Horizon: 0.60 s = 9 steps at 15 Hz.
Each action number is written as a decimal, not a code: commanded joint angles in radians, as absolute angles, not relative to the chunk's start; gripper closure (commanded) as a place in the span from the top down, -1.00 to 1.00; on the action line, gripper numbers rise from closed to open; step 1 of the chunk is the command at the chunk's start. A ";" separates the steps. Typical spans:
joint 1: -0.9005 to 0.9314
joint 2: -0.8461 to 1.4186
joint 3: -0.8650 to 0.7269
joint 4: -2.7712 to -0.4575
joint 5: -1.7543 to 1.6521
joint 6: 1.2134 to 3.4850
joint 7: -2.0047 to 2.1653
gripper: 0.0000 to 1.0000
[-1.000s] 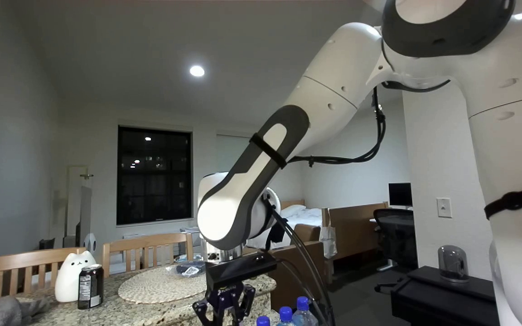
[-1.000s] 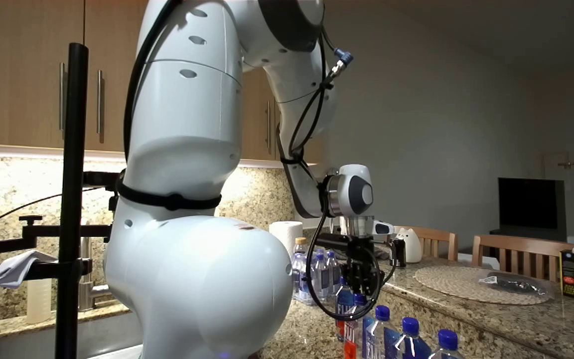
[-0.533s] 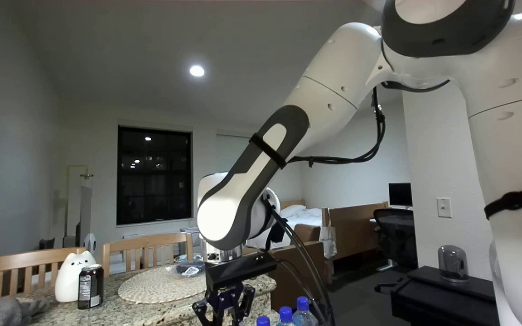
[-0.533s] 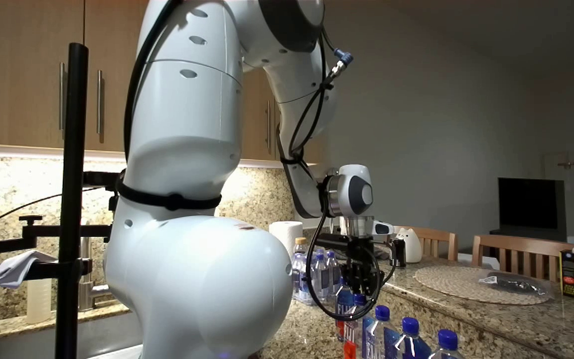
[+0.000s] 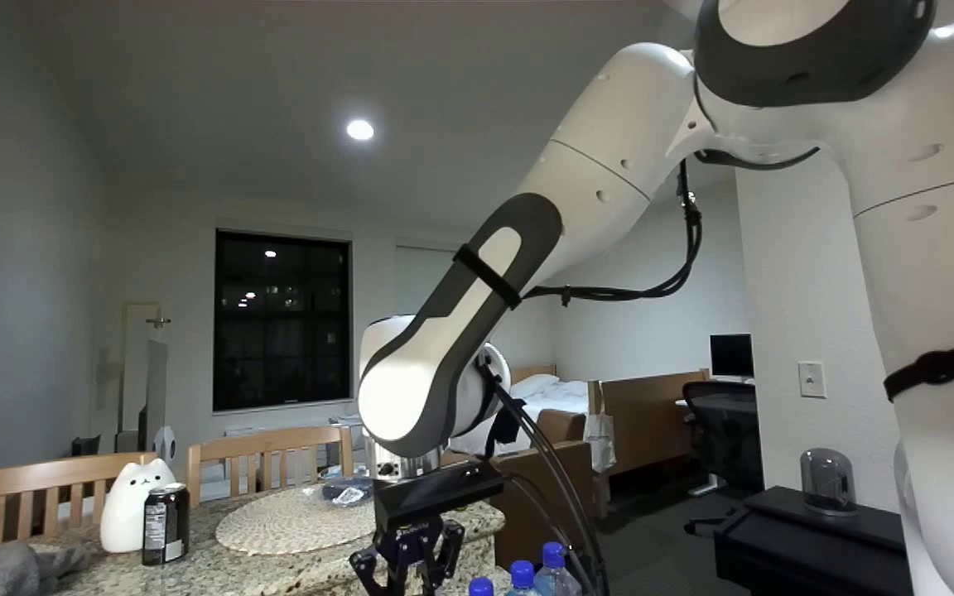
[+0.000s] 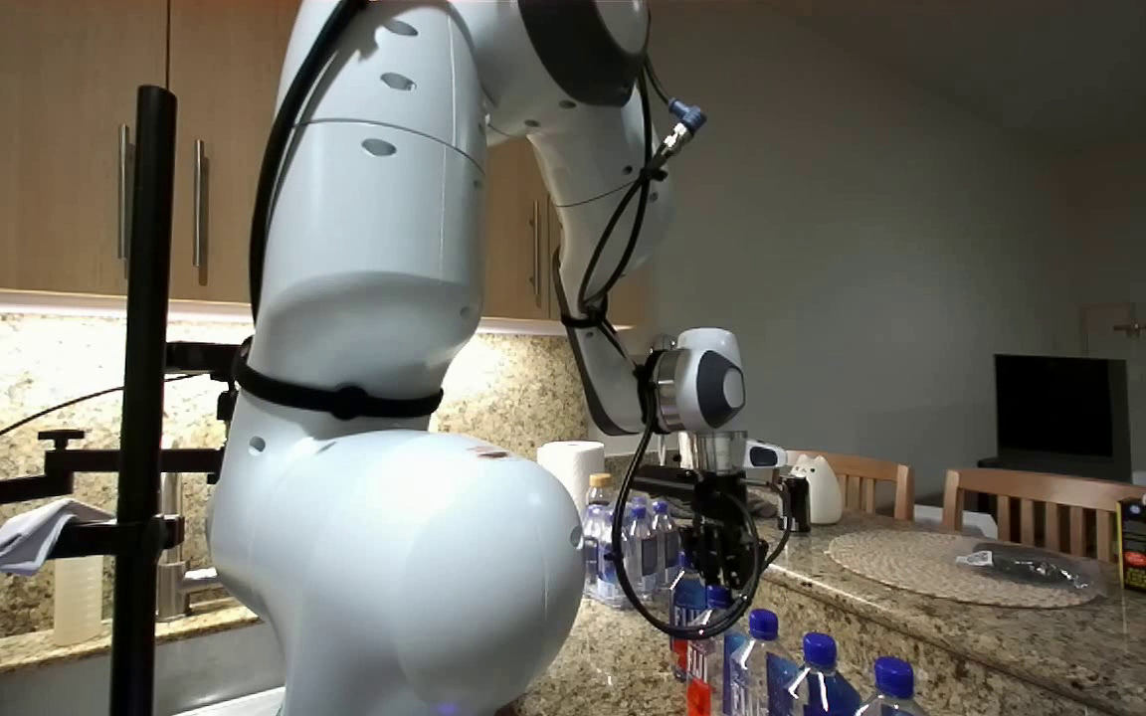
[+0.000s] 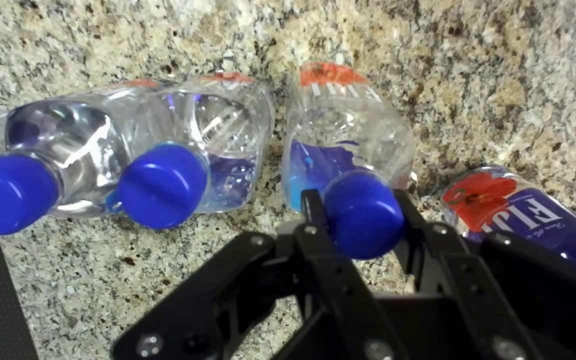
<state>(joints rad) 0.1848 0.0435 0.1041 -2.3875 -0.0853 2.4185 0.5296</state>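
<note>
In the wrist view my gripper [image 7: 355, 200] has its two black fingers on either side of the blue cap [image 7: 365, 220] of a clear FIJI water bottle [image 7: 340, 120]; they appear to touch it. The bottle stands on the speckled granite counter. In an exterior view the gripper [image 6: 722, 567] is right above that bottle's cap [image 6: 718, 598]; in an exterior view the gripper [image 5: 407, 567] is cut off at the bottom edge. Two blue-capped bottles [image 7: 163, 185] [image 7: 13, 195] stand to the left in the wrist view. Another FIJI bottle [image 7: 518, 215] is at the right, its top hidden by the gripper.
More bottles [image 6: 641, 552] and a paper roll [image 6: 570, 467] stand behind. A raised counter [image 6: 1011, 656] beside the row bears a woven mat [image 6: 886, 565], a bagged item [image 6: 1031, 569], a carton [image 6: 1140, 545], a can [image 5: 166, 523] and a white cat figure [image 5: 125, 513]. Cables loop round the wrist.
The arm and gripper have shifted very slightly in the last half second, a little to the left in an exterior view. The bottles look unmoved.
</note>
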 commanded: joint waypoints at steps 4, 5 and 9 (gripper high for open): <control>0.169 0.060 0.108 -2.396 -0.086 2.440 0.514 -0.71; 0.167 0.057 0.107 -2.399 -0.082 2.438 0.510 -0.71; 0.165 0.053 0.103 -2.407 -0.078 2.437 0.507 -0.71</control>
